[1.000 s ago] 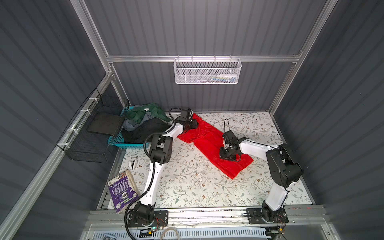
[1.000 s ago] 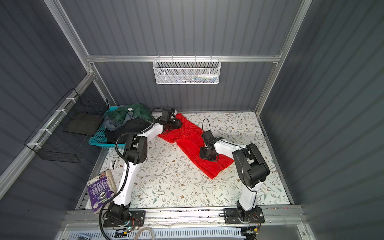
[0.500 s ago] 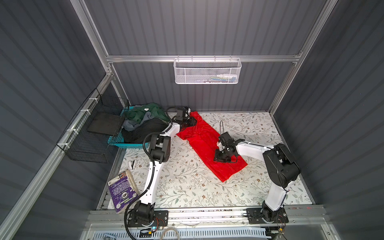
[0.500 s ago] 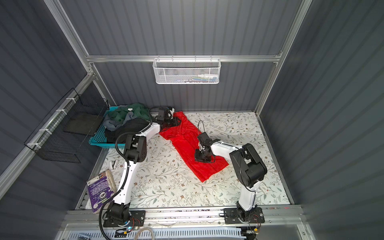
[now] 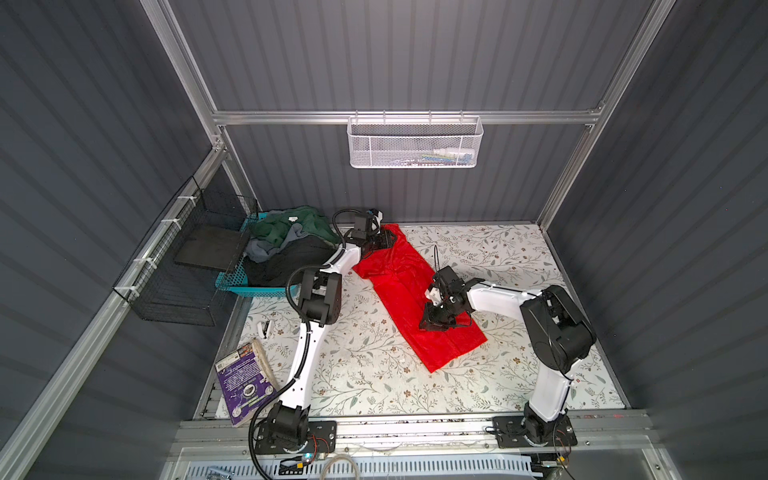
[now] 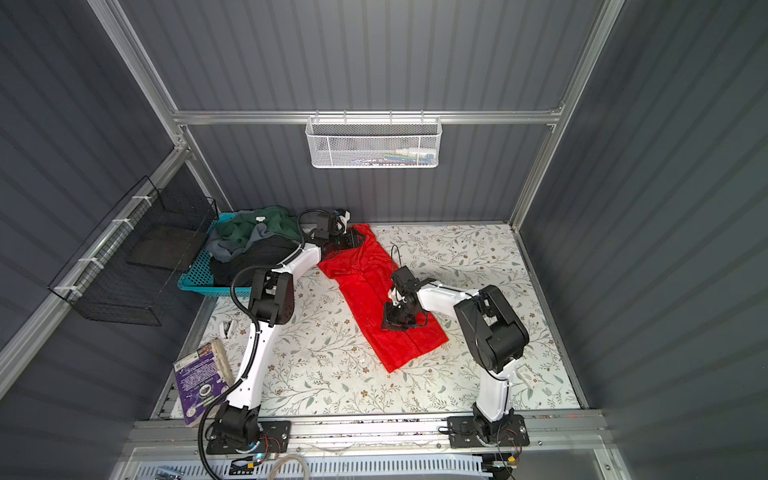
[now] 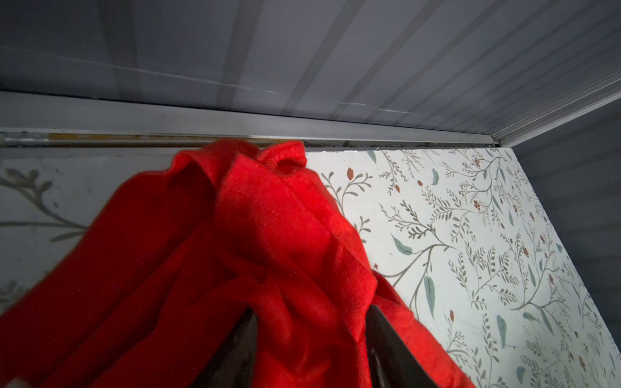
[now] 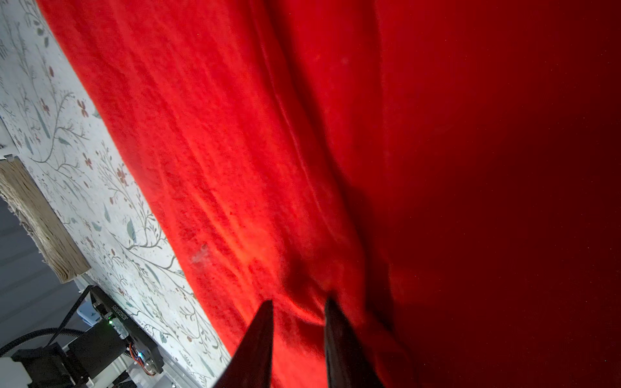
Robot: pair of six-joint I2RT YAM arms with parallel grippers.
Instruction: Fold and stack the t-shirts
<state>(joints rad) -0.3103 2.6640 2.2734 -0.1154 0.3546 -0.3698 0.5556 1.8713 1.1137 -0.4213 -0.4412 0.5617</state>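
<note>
The right claw [image 5: 432, 325] has slid toward the robot's left and the front edge in the last second, and the lower half of the red t-shirt [image 5: 399, 291] has swung with it. In the right wrist view its fingertips [image 8: 262, 336] stand narrow, with creases running into the small gap, so it has a pinch of cloth. The left claw [image 7: 311, 312] stays at the collar end by the back wall [image 5: 415, 199], but its jaws have eased wider. A hump of red cloth sits between them, and whether they still grip it I cannot tell. I read this as the lengthwise fold being pulled straight, with the far end perhaps being let go before a crosswise fold.

The shirt lies on the bench [image 5: 507, 257] as a long narrow band, slanting from the back wall toward the middle front. It has a ridge down its length, one sleeve poking out near the top, and a rumpled collar end. The other t-shirts [image 5: 291, 237], dark green, grey and black, sit heaped in the teal basket [image 5: 232, 284] nearby; nothing is stacked yet.
</note>
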